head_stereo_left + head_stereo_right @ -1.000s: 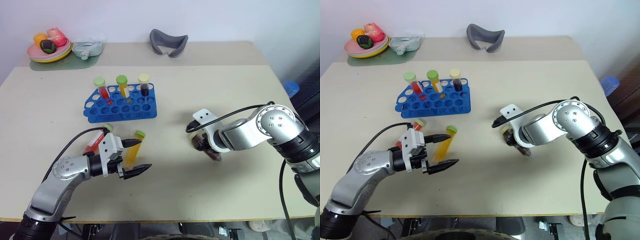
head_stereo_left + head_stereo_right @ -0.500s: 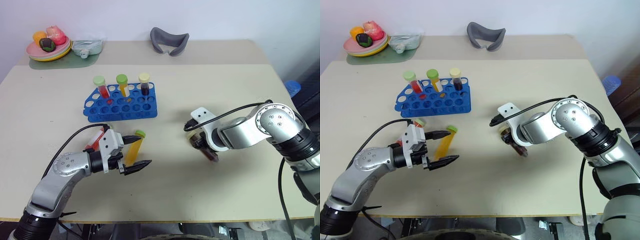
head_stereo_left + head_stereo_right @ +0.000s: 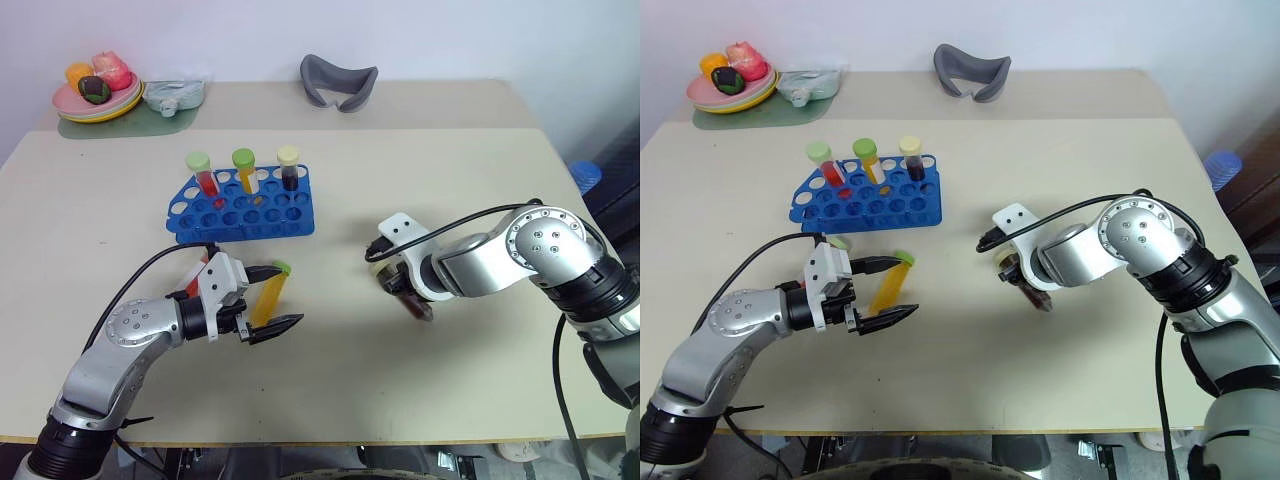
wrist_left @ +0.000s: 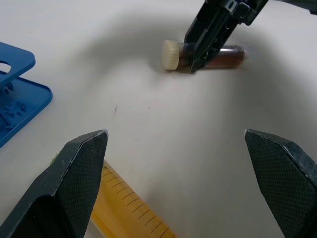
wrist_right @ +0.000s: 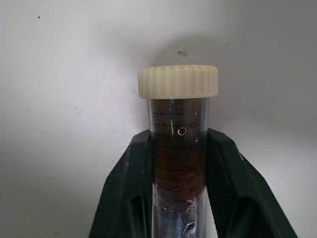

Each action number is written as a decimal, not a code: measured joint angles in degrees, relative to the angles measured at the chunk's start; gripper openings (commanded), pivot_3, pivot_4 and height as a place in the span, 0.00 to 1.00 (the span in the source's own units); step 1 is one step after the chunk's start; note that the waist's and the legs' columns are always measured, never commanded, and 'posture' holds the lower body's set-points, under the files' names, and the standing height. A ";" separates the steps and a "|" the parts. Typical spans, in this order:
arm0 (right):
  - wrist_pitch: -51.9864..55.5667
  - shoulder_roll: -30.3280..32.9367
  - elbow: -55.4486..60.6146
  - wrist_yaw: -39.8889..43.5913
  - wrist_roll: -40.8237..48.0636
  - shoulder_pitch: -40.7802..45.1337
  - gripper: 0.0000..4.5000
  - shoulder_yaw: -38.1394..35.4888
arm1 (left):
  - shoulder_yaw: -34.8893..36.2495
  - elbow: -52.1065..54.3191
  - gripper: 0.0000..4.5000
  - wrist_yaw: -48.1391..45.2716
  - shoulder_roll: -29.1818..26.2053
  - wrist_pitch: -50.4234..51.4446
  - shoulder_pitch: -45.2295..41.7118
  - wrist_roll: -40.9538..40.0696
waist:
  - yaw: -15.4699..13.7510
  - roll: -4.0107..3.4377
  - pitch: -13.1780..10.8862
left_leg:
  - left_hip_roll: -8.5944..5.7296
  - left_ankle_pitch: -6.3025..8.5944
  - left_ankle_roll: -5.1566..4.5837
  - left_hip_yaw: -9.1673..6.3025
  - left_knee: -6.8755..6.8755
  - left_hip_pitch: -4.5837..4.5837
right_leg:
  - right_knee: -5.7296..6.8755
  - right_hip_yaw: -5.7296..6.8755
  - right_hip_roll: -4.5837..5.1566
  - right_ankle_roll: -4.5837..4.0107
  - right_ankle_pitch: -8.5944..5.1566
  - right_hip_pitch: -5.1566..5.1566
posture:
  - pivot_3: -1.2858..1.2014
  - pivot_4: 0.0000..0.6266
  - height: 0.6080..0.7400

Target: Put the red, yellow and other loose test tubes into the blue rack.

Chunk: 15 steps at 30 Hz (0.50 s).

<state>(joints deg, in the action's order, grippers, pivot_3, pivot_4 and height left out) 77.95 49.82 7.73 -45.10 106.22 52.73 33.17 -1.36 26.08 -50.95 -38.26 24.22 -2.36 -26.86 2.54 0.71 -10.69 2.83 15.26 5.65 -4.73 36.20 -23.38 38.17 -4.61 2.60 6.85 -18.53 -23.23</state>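
Note:
The blue rack stands left of centre with three capped tubes upright in its back row: red, yellow and dark. A loose yellow tube lies on the table under my left gripper, whose fingers are spread wide and hold nothing. Mostly hidden behind that hand lies a red tube, its green cap showing. My right gripper is shut on a brown tube with a cream cap, which lies on the table right of centre.
A plate of toy food and a pale packet sit at the back left. Beside them at the back centre rests a grey curved piece. A blue object lies beyond the table's right edge.
My right gripper's fingers have closed onto the brown tube. The left gripper has stayed open over the yellow tube.

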 measured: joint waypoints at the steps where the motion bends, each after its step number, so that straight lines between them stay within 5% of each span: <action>1: 0.08 -0.13 0.14 0.37 -0.46 0.08 0.19 -0.07 | 0.03 0.00 1.00 0.01 -0.07 0.12 0.03 -0.01 | 0.00 0.00 0.00 | 0.00 0.00 0.00 0.00 0.00 0.00 | 0.00 0.00 0.00 0.00 0.00 0.00 | 0.52 0.24 1.00; 6: 0.02 -2.58 3.62 7.17 -7.08 1.01 0.19 -3.29 | 2.42 0.01 1.00 0.51 -0.35 0.30 0.78 -0.80 | 0.03 -0.03 -0.02 | 0.00 0.00 0.00 0.00 0.00 0.00 | 0.04 0.00 -0.01 0.00 0.00 -0.04 | 0.52 0.24 1.00; 11: -14.43 -4.52 14.74 30.33 -31.69 1.22 0.19 -9.03 | 12.64 -1.89 1.00 2.03 -0.56 0.40 3.07 -4.16 | -0.04 -0.06 -0.03 | 0.00 0.00 0.00 -0.03 -0.04 -0.01 | 0.00 0.06 -0.01 0.01 0.00 -0.06 | 0.52 0.24 1.00; 15: -32.78 -12.39 13.54 45.14 -50.77 -3.38 0.19 -9.19 | 17.27 -4.29 1.00 3.11 0.57 -0.20 4.88 -5.43 | 0.05 -0.02 0.00 | -0.01 -0.01 0.01 -0.01 0.00 0.00 | 0.01 0.05 0.02 0.02 0.01 0.00 | 0.52 0.24 1.00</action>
<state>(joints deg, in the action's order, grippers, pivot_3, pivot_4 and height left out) 45.16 37.43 21.26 0.03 55.45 49.35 23.98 15.92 21.79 -47.83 -37.69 24.02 2.52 -32.30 2.59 0.69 -10.70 2.83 15.25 5.67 -4.75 36.20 -23.37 38.18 -4.56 2.62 6.87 -18.53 -23.23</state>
